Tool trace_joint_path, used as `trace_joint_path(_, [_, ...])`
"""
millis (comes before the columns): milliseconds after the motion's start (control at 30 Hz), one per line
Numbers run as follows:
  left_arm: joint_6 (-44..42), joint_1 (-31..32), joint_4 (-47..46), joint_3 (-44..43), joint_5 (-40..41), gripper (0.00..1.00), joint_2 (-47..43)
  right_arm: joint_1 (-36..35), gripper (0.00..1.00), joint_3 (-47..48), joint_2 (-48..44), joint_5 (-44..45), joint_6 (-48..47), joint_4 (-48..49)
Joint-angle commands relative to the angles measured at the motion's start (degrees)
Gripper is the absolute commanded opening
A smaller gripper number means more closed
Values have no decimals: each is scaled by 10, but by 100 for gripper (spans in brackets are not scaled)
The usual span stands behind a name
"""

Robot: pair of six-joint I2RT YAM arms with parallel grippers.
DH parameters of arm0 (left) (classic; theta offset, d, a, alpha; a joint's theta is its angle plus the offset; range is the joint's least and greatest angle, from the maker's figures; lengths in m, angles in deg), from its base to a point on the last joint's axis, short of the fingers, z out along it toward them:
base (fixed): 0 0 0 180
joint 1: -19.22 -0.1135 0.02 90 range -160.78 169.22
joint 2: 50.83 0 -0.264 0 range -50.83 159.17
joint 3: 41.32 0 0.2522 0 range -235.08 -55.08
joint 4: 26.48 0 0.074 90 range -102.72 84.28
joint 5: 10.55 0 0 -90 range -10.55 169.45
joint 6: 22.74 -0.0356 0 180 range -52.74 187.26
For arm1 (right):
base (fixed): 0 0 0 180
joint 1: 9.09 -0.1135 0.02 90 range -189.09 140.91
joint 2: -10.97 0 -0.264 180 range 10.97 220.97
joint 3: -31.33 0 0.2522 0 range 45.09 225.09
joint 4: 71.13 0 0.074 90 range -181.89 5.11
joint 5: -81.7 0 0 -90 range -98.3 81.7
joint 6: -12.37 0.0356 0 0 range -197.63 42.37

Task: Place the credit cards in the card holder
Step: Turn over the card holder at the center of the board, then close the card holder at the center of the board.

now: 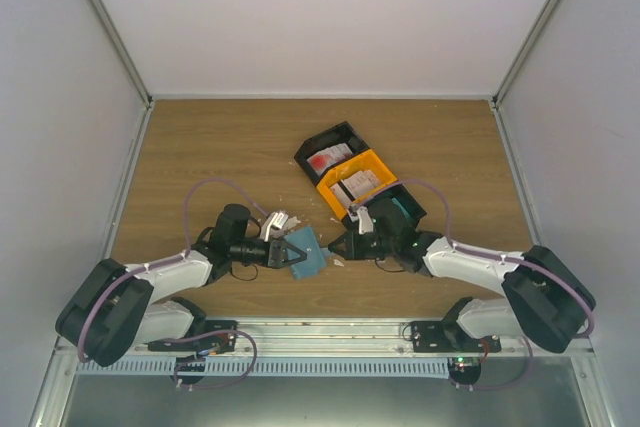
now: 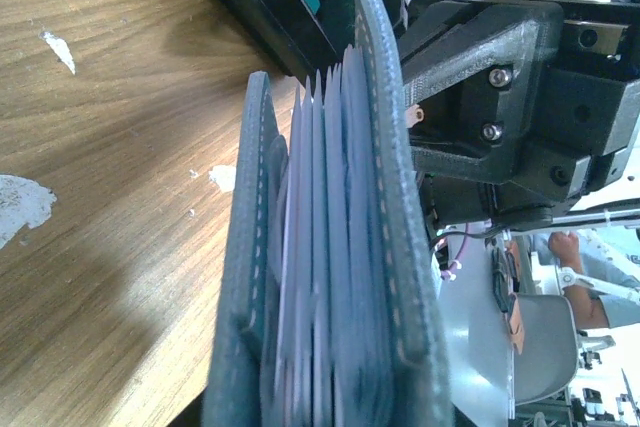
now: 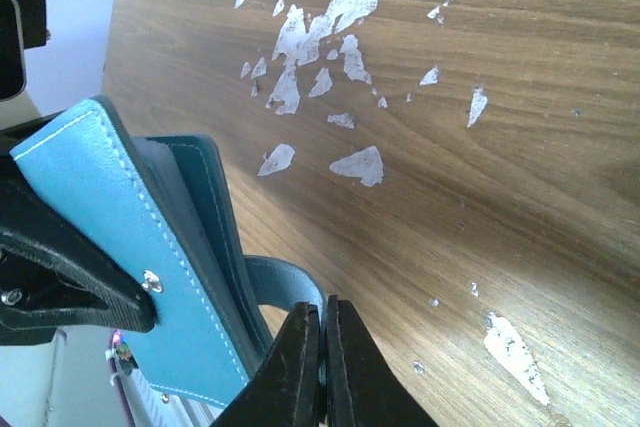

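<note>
The card holder (image 1: 307, 253), a blue-teal wallet, is held above the table between both arms. My left gripper (image 1: 287, 252) is shut on it, and its black finger (image 3: 70, 282) clamps the light blue outer face (image 3: 120, 237). In the left wrist view the card holder (image 2: 330, 247) shows edge-on, its inner pockets fanned apart. My right gripper (image 3: 323, 347) is shut on the holder's curved closing strap (image 3: 285, 282). A red-and-white credit card (image 1: 322, 159), whitish cards (image 1: 360, 183) and a teal card (image 1: 403, 212) lie in the trays behind.
Two black trays (image 1: 345, 132) (image 1: 425, 209) and an orange tray (image 1: 385, 159) stand in a diagonal row right of centre. White torn scraps (image 3: 320, 37) are scattered over the wooden table (image 1: 200, 147). White walls close in the back and both sides.
</note>
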Motion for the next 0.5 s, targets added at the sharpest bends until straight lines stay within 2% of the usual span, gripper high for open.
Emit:
trace_joint_path(0, [-8, -3, -26, -8, 1, 6, 4, 1, 1, -11, -18, -11, 9, 28])
trace_joint_path(33, [-8, -3, -19, -8, 7, 10, 7, 1, 0, -6, -16, -2, 2, 22])
trace_joint_path(133, [-10, -2, 5, -8, 28, 36, 17, 1, 0, 10, 2, 12, -18, 9])
trace_joint_path(233, [-18, -2, 30, -13, 58, 50, 34, 1, 0, 18, 22, 15, -35, 6])
trace_joint_path(467, [-34, -3, 82, -29, 134, 51, 66, -1, 1, 40, 58, 34, -62, -13])
